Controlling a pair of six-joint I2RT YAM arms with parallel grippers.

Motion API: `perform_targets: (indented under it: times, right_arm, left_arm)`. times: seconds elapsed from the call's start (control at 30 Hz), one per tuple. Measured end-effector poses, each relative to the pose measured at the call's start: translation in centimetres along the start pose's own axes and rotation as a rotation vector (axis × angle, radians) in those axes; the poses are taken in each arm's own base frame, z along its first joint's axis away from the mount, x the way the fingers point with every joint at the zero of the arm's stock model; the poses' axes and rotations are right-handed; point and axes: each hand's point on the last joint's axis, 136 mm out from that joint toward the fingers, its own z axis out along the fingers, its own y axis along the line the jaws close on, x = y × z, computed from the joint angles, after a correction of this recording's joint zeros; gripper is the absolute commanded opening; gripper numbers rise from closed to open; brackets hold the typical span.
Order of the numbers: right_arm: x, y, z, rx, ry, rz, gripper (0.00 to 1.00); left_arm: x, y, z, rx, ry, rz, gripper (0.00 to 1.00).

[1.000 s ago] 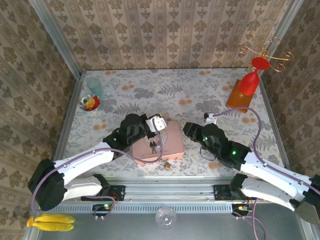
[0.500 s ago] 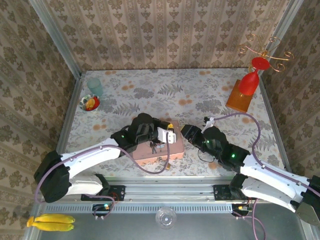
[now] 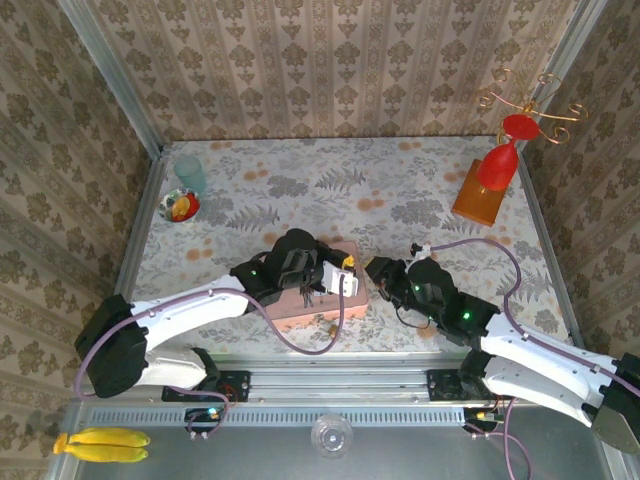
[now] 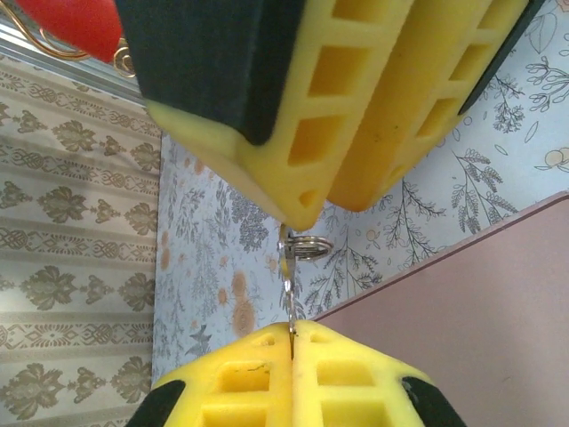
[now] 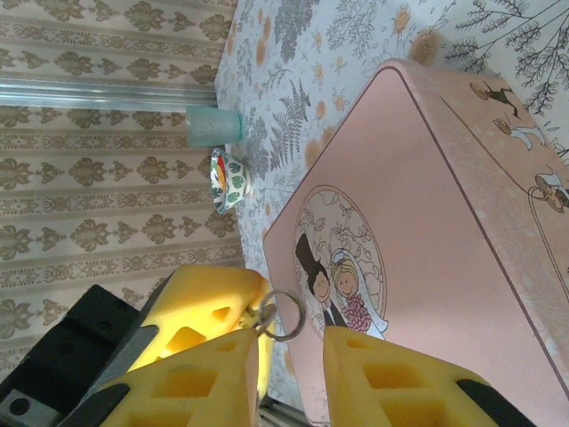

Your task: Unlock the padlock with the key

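Left wrist view gives you the clearest look at the grip. Your left gripper (image 4: 292, 331) has its yellow pads pressed together on the thin dark metal key (image 4: 289, 301). The key stands out from between the tips, with a small silver split ring (image 4: 308, 244) at its far end. Just beyond that ring is your right gripper (image 4: 331, 201), tips pointing back toward the key. Under them you see the floral-patterned table (image 4: 204, 249) and the edge of the pink rectangular picture tin (image 4: 480, 302).

On the right wrist camera, your right gripper's jaws stand apart. The ring sits at the mouth of the gap, close against the tip of one finger, and you cannot tell whether it touches. The tin's lid, with its cartoon wedding couple, lies below the gap.

On the top external camera, your two grippers meet tip to tip over the tin's right-hand edge. The small brass-gold padlock (image 3: 331, 326) lies on the table just beside the tin's near edge. It is apart from both grippers and nothing holds it. The key is up at the left gripper's tips, apart from the padlock.
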Motion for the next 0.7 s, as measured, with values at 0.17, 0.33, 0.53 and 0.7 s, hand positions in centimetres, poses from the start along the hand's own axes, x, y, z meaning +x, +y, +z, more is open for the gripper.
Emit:
perform_targets:
  times: [0.17,0.33,0.53,0.7]
  right_arm:
    - [0.1,0.5,-0.4,-0.020,0.008,0.017,0.28]
    - [0.1,0.6,-0.5,-0.026,0.009,0.031,0.28]
    - [0.3,0.1,-0.3,-0.017,0.016,0.051,0.27]
    - [0.4,-0.7,0.1,0.001,0.018,0.058,0.26]
  left_arm:
    - [-0.4,-0.7,0.1,0.026,-0.012,0.008,0.00]
    - [-0.4,-0.7,0.1,0.029,-0.011,0.010,0.00]
    - [-0.6,-1.0,0.2,0.035,-0.016,0.019,0.00]
    - [-0.8,-1.4,0.5,0.048,-0.018,0.026,0.00]
